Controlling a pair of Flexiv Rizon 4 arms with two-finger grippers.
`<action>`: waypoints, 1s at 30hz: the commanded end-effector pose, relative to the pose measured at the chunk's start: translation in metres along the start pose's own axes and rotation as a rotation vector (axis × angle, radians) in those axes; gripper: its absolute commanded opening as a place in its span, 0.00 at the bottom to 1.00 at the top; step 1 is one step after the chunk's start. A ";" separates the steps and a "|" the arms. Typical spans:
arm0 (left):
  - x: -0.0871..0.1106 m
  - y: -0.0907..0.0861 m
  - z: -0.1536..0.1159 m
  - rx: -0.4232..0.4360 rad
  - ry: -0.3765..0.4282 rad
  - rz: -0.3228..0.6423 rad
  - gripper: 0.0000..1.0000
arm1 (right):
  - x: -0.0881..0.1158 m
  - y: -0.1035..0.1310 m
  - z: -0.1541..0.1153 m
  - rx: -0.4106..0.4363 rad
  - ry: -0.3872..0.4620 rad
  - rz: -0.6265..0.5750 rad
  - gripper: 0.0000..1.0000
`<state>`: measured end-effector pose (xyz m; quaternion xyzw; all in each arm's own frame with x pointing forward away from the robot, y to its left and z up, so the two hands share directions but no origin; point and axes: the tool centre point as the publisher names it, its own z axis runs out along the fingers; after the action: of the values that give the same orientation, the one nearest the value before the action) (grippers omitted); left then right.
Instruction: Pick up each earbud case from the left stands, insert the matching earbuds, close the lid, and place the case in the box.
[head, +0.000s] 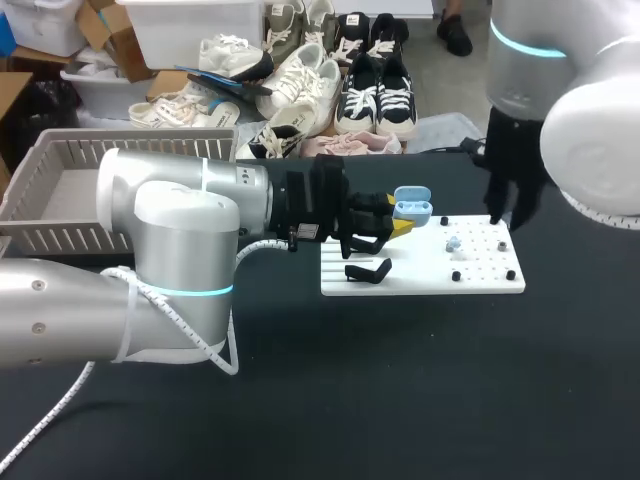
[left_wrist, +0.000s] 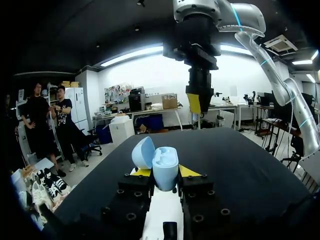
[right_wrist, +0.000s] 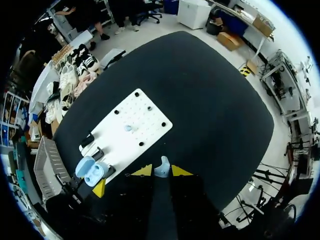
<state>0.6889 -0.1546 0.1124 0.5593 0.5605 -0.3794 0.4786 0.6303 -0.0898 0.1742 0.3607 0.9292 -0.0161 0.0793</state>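
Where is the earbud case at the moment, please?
In the head view the open case sits between the left gripper's fingers, above the middle of the board's back edge, left of the right gripper holding an earbud.

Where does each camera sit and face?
Head view: above and behind, looking down on the table; left arm and right arm show.
Left wrist view: on the left arm, facing across the table; left gripper holds the earbud case.
Right wrist view: on the right arm, facing down at the white board; right gripper holds an earbud.
All three show the earbud case.
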 end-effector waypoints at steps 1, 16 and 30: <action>0.000 -0.001 0.000 -0.003 -0.001 0.000 0.00 | 0.005 0.026 -0.011 0.054 -0.023 0.117 0.00; 0.000 -0.001 0.000 -0.003 -0.001 0.000 0.00 | 0.019 0.094 -0.017 0.024 -0.030 0.052 0.00; 0.000 -0.001 0.000 -0.003 -0.001 0.000 0.00 | 0.025 0.105 -0.010 0.007 -0.009 0.032 0.00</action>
<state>0.6889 -0.1546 0.1124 0.5593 0.5605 -0.3794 0.4786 0.6815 0.0043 0.1834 0.3759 0.9228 -0.0186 0.0826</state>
